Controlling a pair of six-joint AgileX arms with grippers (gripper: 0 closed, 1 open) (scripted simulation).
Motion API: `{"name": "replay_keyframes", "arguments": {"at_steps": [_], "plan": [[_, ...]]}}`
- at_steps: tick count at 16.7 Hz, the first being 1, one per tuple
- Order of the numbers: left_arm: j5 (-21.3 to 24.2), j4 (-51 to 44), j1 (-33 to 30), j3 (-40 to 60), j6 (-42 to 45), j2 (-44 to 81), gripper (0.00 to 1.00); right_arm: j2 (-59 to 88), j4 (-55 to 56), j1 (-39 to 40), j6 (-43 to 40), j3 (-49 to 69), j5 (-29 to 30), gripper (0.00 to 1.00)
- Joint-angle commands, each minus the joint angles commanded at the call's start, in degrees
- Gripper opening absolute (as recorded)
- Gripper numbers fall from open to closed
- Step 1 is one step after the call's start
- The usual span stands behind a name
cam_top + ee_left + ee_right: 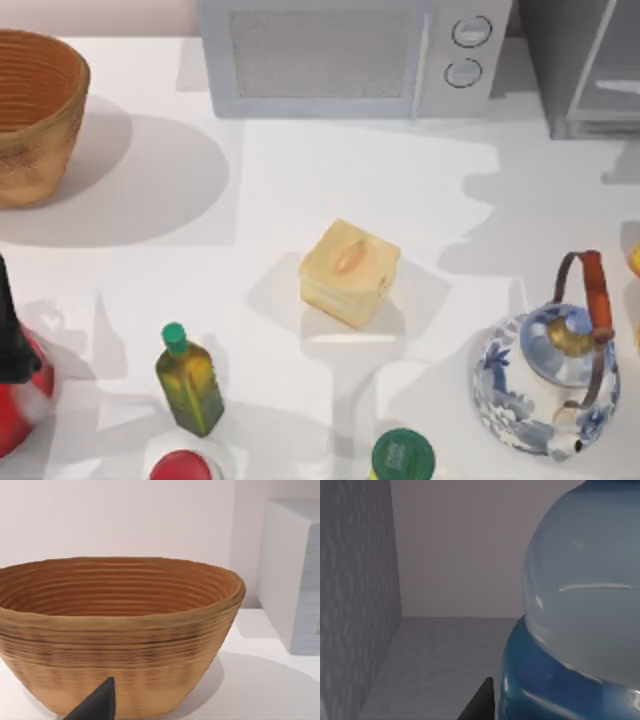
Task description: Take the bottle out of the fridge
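Bottle (580, 620) inside fridge (590, 70) at tabletop's far right corner, looming just beside right gripper's finger (482, 702), likely reaching in to grasp; whether fingers closed, cannot tell; left gripper (97, 705) idle facing basket (115, 630)

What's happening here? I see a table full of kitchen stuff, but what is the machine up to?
The right gripper is reaching inside the grey fridge at the table's far right corner. Its wrist camera sits very close to the bottle, a pale body with a blue band, standing on the fridge floor. The left arm waits near the wicker basket at the far left. The microwave, teapot and olive-green bottle sit untouched.
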Motion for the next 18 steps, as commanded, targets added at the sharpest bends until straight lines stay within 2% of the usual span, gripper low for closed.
{"name": "replay_keyframes", "arguments": {"at_steps": [7, 18], "plan": [[0.0, 0.0, 0.0, 0.0, 0.0, 0.0, 1.00, -21.8, -12.9, 2.7, 0.1, -8.4, 2.3, 0.00], [0.0, 0.0, 0.0, 0.0, 0.0, 0.0, 1.00, -78.3, -46.5, 9.6, -0.2, -30.5, 8.3, 0.00]]}}
